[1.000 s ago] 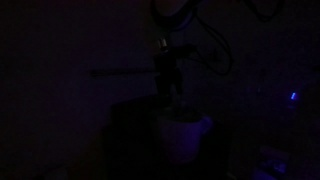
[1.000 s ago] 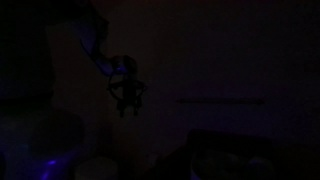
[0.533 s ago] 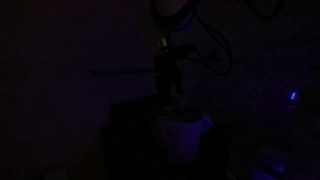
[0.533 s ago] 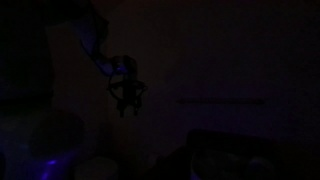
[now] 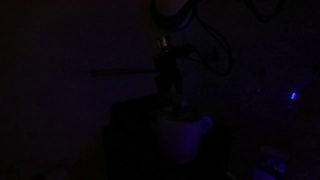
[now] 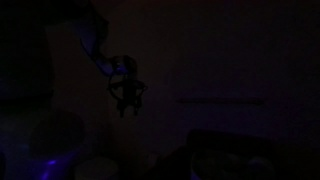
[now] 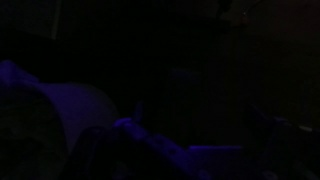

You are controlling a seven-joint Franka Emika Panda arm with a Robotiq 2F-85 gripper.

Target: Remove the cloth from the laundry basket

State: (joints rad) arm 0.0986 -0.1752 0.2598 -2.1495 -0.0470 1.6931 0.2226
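The room is very dark. In an exterior view the laundry basket [image 5: 182, 137] shows as a pale bucket shape low in the middle. My gripper [image 5: 173, 98] hangs straight down just above its rim. I cannot tell whether it touches anything. In another exterior view my gripper [image 6: 125, 103] is a dark outline at mid height. A faint round shape [image 6: 96, 168] at the lower right may be the basket. The wrist view shows a pale curved surface [image 7: 75, 112] at the left, and the fingers show dimly along the bottom. I cannot make out the cloth in any view.
A thin horizontal bar [image 5: 120, 72] crosses behind the arm. A small blue light [image 5: 293, 97] glows at the right. A dark low block [image 6: 235, 150] sits at the lower right, and a large pale rounded thing [image 6: 40, 135] at the lower left.
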